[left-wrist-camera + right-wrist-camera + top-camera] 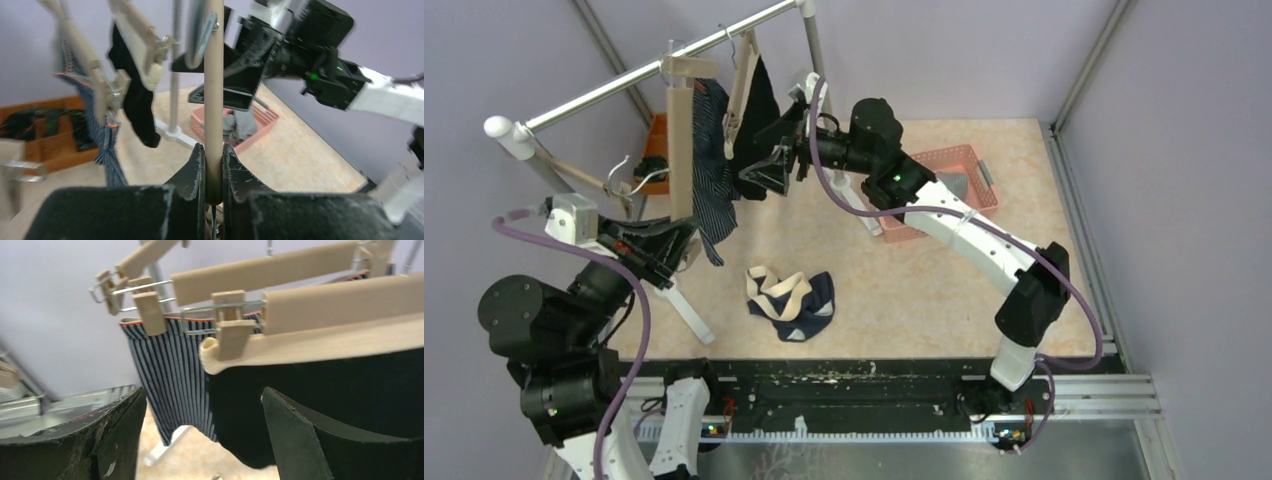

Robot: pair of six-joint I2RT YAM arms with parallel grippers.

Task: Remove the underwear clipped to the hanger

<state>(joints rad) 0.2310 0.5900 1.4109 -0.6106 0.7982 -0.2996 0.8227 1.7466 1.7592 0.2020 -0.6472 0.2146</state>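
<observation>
Partly done. One navy pair (790, 303) already down on the table (944, 300). Still clipped to the wooden hangers: striped pair (172, 365) and black pair (320, 385). Left gripper (214, 167) clamped on a hanger bar (214, 90); right gripper (202, 405) spread wide beside the black pair, not yet closed.

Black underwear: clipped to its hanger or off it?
Clipped: a wooden clip pinches its beige waistband; the black underwear hangs from the hanger.

Black underwear (310, 375) cut off at right edge, striped underwear (107, 155) blurred, orange box (55, 145) contents unclear.
</observation>
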